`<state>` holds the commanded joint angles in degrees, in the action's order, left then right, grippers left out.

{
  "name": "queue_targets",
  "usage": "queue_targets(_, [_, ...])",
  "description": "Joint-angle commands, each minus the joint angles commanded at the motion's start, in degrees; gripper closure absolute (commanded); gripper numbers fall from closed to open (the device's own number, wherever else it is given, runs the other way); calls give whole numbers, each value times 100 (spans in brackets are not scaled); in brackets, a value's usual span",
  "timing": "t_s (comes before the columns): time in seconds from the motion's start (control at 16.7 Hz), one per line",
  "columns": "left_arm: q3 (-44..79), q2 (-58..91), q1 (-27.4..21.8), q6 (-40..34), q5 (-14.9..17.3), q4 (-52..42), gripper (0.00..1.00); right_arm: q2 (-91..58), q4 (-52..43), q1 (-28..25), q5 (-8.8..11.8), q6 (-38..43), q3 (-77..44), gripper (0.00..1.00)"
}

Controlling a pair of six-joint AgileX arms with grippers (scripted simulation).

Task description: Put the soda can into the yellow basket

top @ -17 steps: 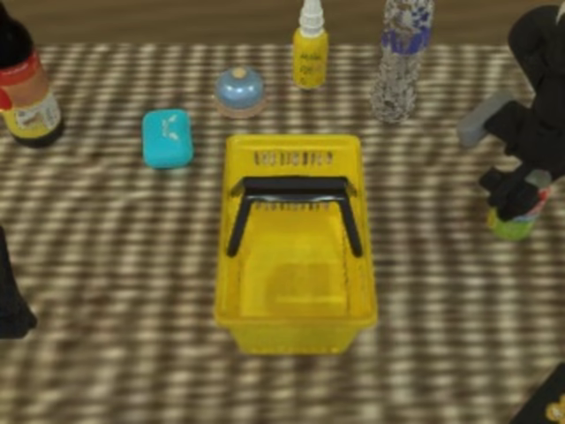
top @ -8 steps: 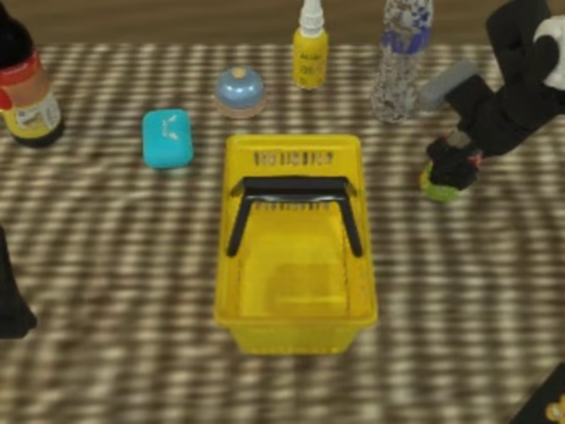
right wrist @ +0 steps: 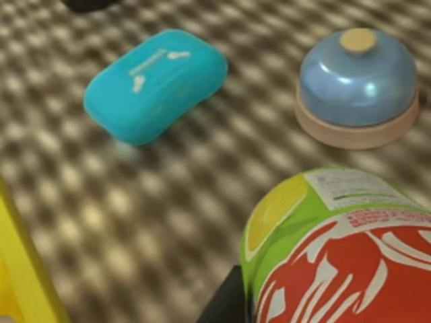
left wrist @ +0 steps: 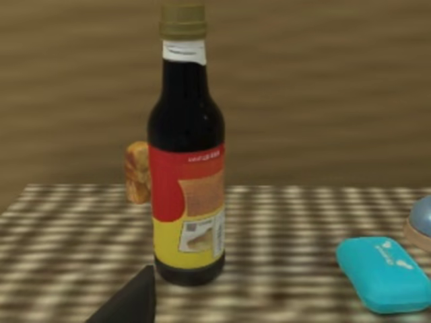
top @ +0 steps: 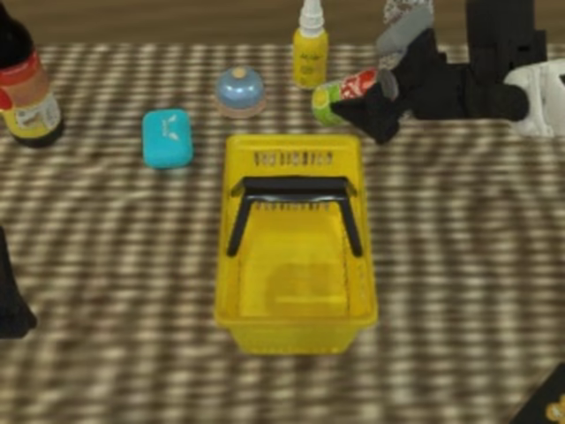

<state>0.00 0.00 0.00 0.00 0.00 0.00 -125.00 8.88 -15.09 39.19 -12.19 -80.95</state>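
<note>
No lettering is legible: the soda can (right wrist: 337, 249) and dark bottle (left wrist: 186, 155) labels show only blurred marks.

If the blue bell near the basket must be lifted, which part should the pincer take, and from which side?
Probably the small knob on top of the blue bell, coming straight down from above. The dome is smooth and round, so fingers closing on it would likely slip, while the knob stands up at the centre. The tan base sits flat on the table, leaving little edge to grip.
</note>
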Motion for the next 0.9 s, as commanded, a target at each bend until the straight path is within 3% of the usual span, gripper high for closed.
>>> queue_targets(0.24, [0,0,0,0,0,0,0,232,2130,-211,1237,754,524,100])
queue_targets(0.48, [0,0,0,0,0,0,0,503,3563,-364,2119,1246,876,100])
queue_targets(0.66, [0,0,0,0,0,0,0,630,4010,-415,2419,1397,985,100])
queue_targets(0.9, [0,0,0,0,0,0,0,640,4038,-419,2439,1405,992,100])
